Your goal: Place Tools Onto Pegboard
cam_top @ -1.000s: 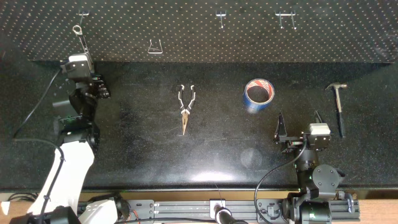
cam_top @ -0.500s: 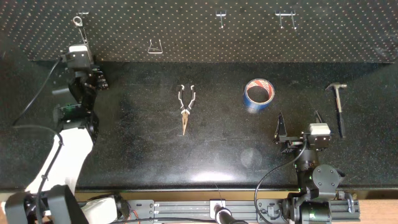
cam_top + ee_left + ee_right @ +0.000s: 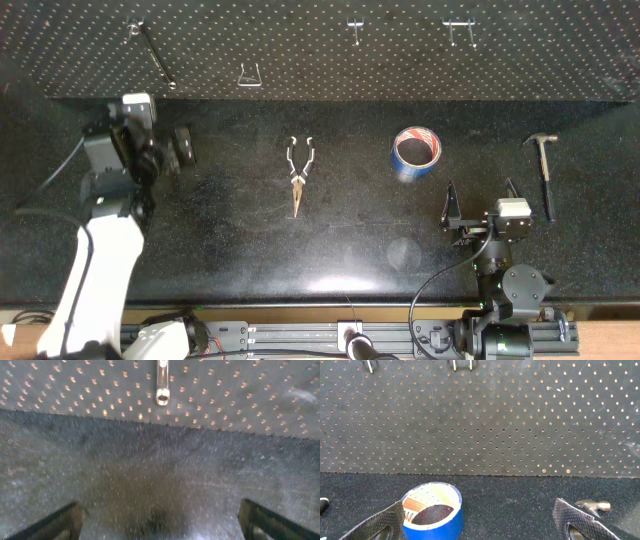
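Observation:
A silver wrench [image 3: 153, 56] hangs slanted from a hook at the left of the black pegboard [image 3: 300, 60]; its lower end [image 3: 161, 382] shows ahead of my left gripper. My left gripper [image 3: 150, 137] [image 3: 160, 527] stands open and empty, just in front of the board and below the wrench. Needle-nose pliers [image 3: 299, 175] lie mid-table. A blue tape roll [image 3: 416, 151] [image 3: 432, 510] and a hammer [image 3: 544, 170] [image 3: 592, 506] lie to the right. My right gripper [image 3: 481, 205] [image 3: 480, 527] is open, nearer the table's front than the tape and hammer.
Empty hooks hang on the board: a wire loop hook [image 3: 249, 75], a middle hook [image 3: 355, 30] and a double hook [image 3: 460, 32] [image 3: 461, 365]. Bare black tabletop lies between the pliers and the left arm.
My left gripper let go of the wrench, opened and backed away to the right. The wrench now hangs free on its hook, tilted. The right arm has not moved.

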You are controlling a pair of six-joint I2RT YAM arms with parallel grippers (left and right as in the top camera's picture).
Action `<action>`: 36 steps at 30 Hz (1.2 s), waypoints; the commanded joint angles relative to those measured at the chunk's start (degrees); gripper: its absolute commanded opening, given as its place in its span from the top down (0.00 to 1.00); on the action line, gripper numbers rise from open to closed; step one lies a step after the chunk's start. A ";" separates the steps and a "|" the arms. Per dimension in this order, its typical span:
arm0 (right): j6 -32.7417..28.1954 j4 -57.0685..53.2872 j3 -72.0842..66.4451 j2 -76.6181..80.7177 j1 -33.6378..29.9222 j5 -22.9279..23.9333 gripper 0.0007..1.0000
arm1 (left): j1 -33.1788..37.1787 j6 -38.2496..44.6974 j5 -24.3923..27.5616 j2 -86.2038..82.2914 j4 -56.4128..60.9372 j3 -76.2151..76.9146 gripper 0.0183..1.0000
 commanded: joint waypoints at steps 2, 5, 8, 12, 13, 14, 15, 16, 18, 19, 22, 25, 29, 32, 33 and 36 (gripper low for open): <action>-0.20 -0.13 -0.26 -0.35 0.09 -0.31 0.02 | -9.99 -27.63 4.48 -24.09 -31.74 0.70 0.01; -0.20 -0.13 -0.26 -0.35 0.09 -0.31 0.02 | -21.00 -38.18 5.14 -10.97 -56.98 17.99 0.01; -0.20 -0.15 -0.26 -0.35 0.09 -0.33 0.02 | -34.27 -32.61 -0.72 15.04 -68.74 48.28 0.01; -0.20 -0.13 -0.26 -0.35 0.09 -0.33 0.02 | -39.69 -31.47 -2.62 40.57 -76.70 66.10 0.01; -0.20 -0.13 -0.26 -0.35 0.09 -0.33 0.02 | -40.09 -33.16 -2.34 43.54 -76.63 67.30 0.01; -0.20 -0.13 -0.26 -0.35 0.09 -0.33 0.02 | -40.06 -35.34 -2.34 46.73 -76.59 67.36 0.00; -0.20 -0.13 -0.26 -0.35 0.09 -0.33 0.03 | -39.80 -35.91 -2.36 48.33 -75.58 67.36 0.01; -0.20 -0.13 -0.26 -0.35 0.09 -0.33 0.02 | -39.39 -37.66 -2.14 49.20 -73.75 67.36 0.01; -0.20 -0.13 -0.26 -0.35 0.09 -0.33 0.02 | -39.01 -38.86 -1.92 50.95 -72.39 67.04 0.01; -0.20 -0.13 -0.26 -0.35 0.09 -0.33 0.02 | -39.17 -39.01 -2.47 51.21 -70.93 65.88 0.01; -0.20 -0.13 -0.26 -0.35 0.09 -0.33 0.02 | -39.43 -40.79 -3.34 49.09 -60.78 57.77 0.01; -0.20 -0.13 -0.26 -0.35 0.09 -0.33 0.02 | -39.76 -40.11 -7.32 46.38 -56.61 52.78 0.01; -0.20 -0.15 -0.26 -0.35 0.09 -0.33 0.02 | -39.85 -38.51 -7.78 44.94 -51.56 50.16 0.01; -0.20 -0.13 -0.26 -0.35 0.09 -0.31 0.02 | -40.72 -37.11 -7.32 44.94 -48.81 50.16 0.01; -0.20 -0.13 -0.26 -0.35 0.09 -0.33 0.02 | -40.72 -37.11 -7.28 44.94 -48.70 50.16 0.01; -0.20 -0.13 -0.26 -0.35 0.09 -0.33 0.02 | -40.57 -37.13 -6.27 44.94 -48.68 48.72 0.01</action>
